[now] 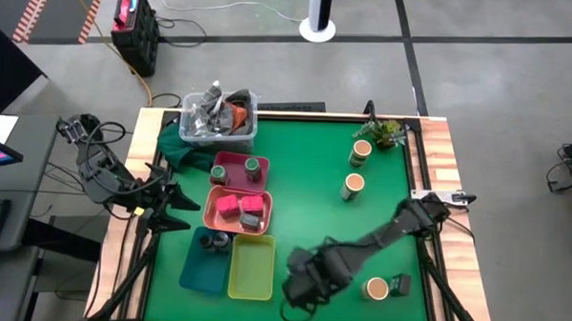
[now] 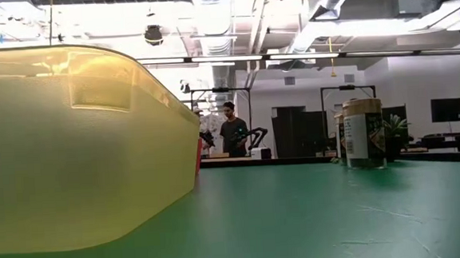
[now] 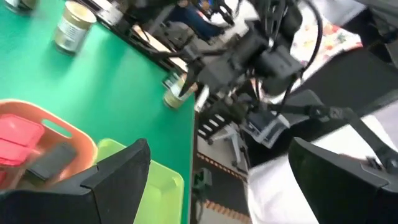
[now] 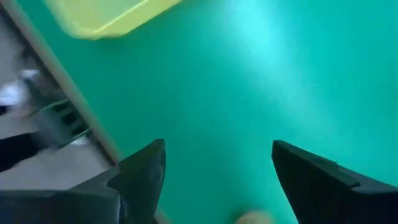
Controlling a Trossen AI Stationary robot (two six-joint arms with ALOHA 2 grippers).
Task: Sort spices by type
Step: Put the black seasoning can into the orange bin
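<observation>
My right gripper (image 1: pixel 299 292) hung well above the smooth green mat (image 1: pixel 313 200) near the table's front edge, just beside the glossy yellow-green rectangular plastic tray (image 1: pixel 252 267). Through my right wrist camera its two dark, wedge-shaped fingers (image 4: pixel 144 175) were spread wide apart with only bare mat between them, pinching nothing. A corner of that translucent tray (image 4: pixel 106 15) showed ahead of them.

A short round jar with a flat tan top (image 1: pixel 377 289) stood on the mat close to my right arm, with a small dark boxy container (image 1: pixel 400 284) touching or just beside it. Two taller cylindrical jars with tan lids (image 1: pixel 361 153) and (image 1: pixel 353 186) stood upright farther back, near a small leafy green plant (image 1: pixel 386 133).

In the salmon rounded tray (image 1: pixel 212 210) lay two magenta-pink little boxes (image 1: pixel 228 208) and a dark grey flat piece (image 1: pixel 251 219). The deeper pink tray (image 1: pixel 231 160) behind it held two dark jars with round green lids (image 1: pixel 252 166). The teal tray (image 1: pixel 198 270) held small dark round containers (image 1: pixel 214 240).

My left gripper (image 1: pixel 175 206) waited at the table's left edge beside the salmon tray, its broad black fingers (image 3: pixel 121 168) parted and holding nothing. A clear plastic bin of crumpled grey wrappers (image 1: pixel 218 117) sat at the back.
</observation>
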